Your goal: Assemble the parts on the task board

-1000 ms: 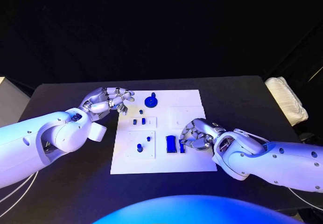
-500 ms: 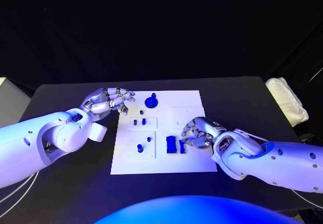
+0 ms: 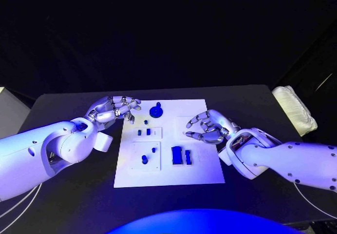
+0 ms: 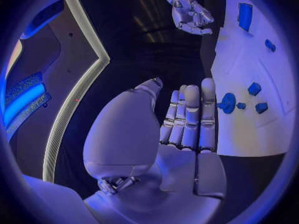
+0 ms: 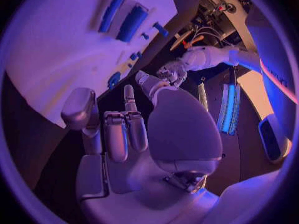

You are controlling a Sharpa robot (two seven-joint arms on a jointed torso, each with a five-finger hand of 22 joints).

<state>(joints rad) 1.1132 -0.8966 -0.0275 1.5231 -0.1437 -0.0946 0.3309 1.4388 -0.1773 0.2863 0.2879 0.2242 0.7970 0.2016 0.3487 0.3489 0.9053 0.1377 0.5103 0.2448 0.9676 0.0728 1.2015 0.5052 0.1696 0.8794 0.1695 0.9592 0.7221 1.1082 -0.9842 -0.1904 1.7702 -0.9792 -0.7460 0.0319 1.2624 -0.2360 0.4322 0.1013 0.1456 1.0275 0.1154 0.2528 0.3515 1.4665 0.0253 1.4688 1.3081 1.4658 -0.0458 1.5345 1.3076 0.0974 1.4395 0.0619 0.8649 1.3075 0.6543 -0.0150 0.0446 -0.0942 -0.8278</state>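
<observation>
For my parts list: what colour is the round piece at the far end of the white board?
Blue. The round piece shows best in the head view.

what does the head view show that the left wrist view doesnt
Head view alone: the whole task board with all its edges on the black table, the two upright blue blocks side by side, and a white padded object at the table's right edge.

Left wrist view alone: the left hand's palm side, fingers straight and together, holding nothing.

Both: the round blue part at the board's far end, and the right hand, empty with fingers apart.
</observation>
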